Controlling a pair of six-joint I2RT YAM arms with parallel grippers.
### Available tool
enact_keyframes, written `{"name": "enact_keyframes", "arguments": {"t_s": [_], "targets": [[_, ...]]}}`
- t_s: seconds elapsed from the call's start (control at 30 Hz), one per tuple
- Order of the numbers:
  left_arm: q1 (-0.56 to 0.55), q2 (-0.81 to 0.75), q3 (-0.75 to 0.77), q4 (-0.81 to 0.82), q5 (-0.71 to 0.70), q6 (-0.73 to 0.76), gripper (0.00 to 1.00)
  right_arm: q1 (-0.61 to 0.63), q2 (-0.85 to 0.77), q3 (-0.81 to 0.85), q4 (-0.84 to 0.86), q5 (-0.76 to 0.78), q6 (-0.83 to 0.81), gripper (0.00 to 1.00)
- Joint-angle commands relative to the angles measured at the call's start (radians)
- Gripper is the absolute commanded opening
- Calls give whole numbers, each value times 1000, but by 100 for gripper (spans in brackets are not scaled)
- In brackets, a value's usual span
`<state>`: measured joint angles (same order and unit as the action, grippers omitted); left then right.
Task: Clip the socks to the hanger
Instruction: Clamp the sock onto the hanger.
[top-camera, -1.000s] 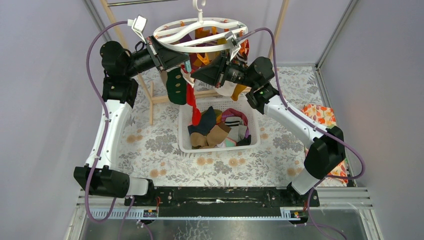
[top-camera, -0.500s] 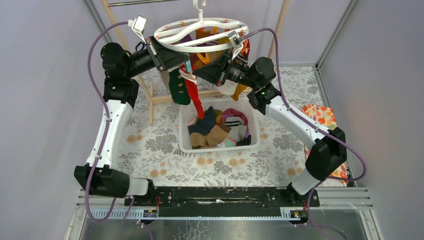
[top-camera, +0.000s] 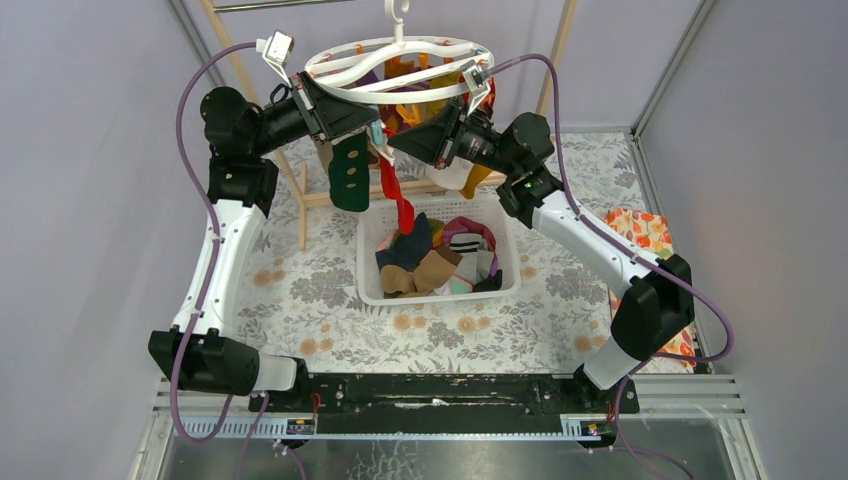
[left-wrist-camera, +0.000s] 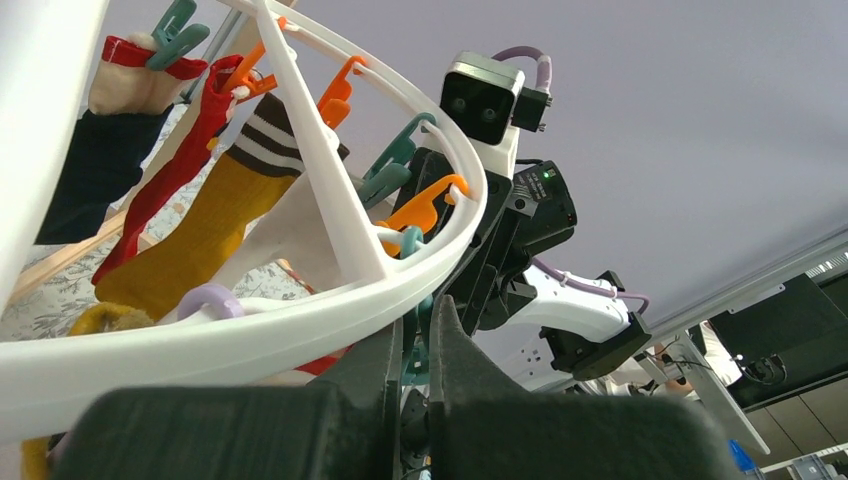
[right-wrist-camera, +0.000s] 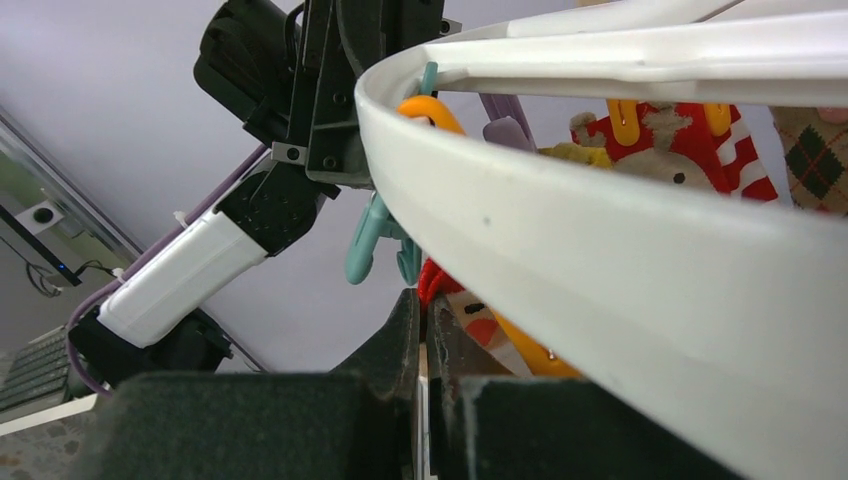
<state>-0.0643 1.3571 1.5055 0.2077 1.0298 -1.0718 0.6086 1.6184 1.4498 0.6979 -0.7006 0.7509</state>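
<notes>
The white ring hanger (top-camera: 345, 62) hangs at the top centre with several socks clipped under it. Both grippers meet under its near rim. My left gripper (top-camera: 378, 128) is shut on a teal clip (left-wrist-camera: 419, 325) just below the ring (left-wrist-camera: 300, 330). My right gripper (top-camera: 392, 146) is shut on the cuff of a red sock (right-wrist-camera: 432, 280), held up next to the teal clip (right-wrist-camera: 365, 245); the sock's length (top-camera: 401, 208) dangles towards the basket. A dark green dotted sock (top-camera: 350, 175) hangs beside the left gripper. Mustard, striped and red socks (left-wrist-camera: 200, 220) hang from other clips.
A white slotted basket (top-camera: 368, 285) with several loose socks stands on the floral table below the hanger. A wooden frame rack (top-camera: 303, 205) stands behind on the left. An orange floral cloth (top-camera: 640, 232) lies at the right edge. Purple walls close in on both sides.
The right gripper has moved the red sock's cuff slightly closer to the left gripper. The dark green sock has swung slightly left. The hanger has shifted a little.
</notes>
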Motion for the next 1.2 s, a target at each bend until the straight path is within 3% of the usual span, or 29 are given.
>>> {"name": "enact_keyframes", "arguments": {"t_s": [0.0,0.2,0.43,0.53,0.7,0.9,1.17], "targets": [[-8,-9,4,54,143,10,0,-15,-32,29,94,-25,77,0],[-6,-3,24,-9,113,59,0,-15,-98,-79,47,-32,22,0],[-8,-13,69,-199,-19,190,0,38,-235,-256,5,212,-113,0],[-10,-30,71,-285,-115,250,0,135,-265,-240,-126,420,-289,0],[-21,-46,96,-416,-270,356,0,228,-234,-179,-215,672,-397,0],[-32,-61,83,-458,-389,403,0,304,-173,-126,-215,823,-480,0],[-45,-54,90,-479,-424,421,0,341,-139,-96,-202,868,-532,0]]}}
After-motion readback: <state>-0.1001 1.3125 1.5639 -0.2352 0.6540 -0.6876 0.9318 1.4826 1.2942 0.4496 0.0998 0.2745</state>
